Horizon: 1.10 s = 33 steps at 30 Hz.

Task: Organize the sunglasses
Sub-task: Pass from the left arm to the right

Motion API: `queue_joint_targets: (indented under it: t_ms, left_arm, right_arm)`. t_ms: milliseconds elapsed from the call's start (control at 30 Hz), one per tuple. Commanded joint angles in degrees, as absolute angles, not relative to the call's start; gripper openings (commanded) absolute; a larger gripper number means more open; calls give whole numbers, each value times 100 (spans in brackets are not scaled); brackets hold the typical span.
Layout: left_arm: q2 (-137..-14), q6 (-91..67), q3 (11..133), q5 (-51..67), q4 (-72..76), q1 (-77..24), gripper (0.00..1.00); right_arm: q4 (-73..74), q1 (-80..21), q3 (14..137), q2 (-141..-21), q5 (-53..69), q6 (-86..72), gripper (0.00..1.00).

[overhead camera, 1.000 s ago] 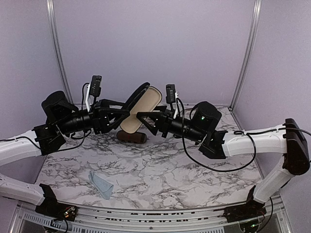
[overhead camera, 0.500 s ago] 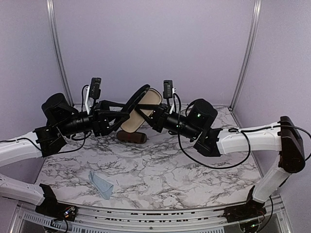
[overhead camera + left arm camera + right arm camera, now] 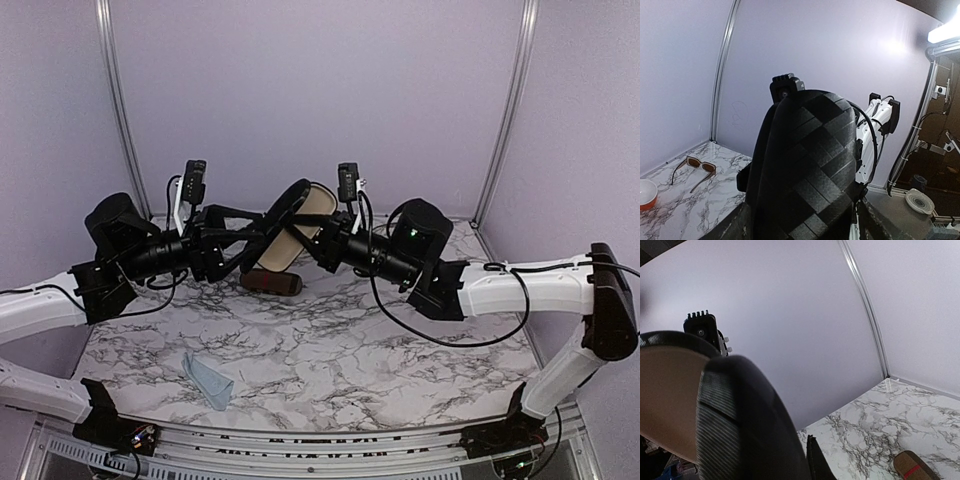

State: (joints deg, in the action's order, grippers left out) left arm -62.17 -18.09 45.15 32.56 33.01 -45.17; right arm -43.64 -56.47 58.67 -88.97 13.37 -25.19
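Well above the table (image 3: 400, 340), the right gripper (image 3: 312, 238) pinched the open black case (image 3: 312, 200) by its rim; the left gripper (image 3: 258, 242) straddled it, whether clamping I could not tell. The brown sunglasses (image 3: 692, 167) lay on that table near the far wall.

Nothing here can be read. No lettering, label, brand mark, number or sign shows clearly enough to make out in any of the 3 views.
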Motion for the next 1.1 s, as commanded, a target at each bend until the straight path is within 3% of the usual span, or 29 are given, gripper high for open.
queue_joint_targets:
  t_ms: [0,167,233,700,967,1067]
  left_arm:
    - [-6044,-1835,4461,3105,3530,-4494,79]
    - [-5891,-1693,4397,2854,3461,-4483,98]
    - [-5854,-1627,4386,2762,3425,-4475,99]
    - [-6130,-446,4717,1428,2076,-4493,99]
    - [-6551,-164,4875,1001,1733,-4819,92]
    - [-6695,-24,4933,643,1614,-4956,84]
  right_arm:
    - [-3868,-5634,6026,-8570,909,-1963,0]
    - [-3305,-5632,6066,-8366,604,-1697,0]
    - [-3021,-5634,6064,-8282,462,-1606,0]
    - [-663,-5643,6982,-8642,-469,-1727,0]
    - [-73,-5651,7534,-9154,-305,-2070,0]
    - [7,-5666,7659,-9286,-165,-2087,0]
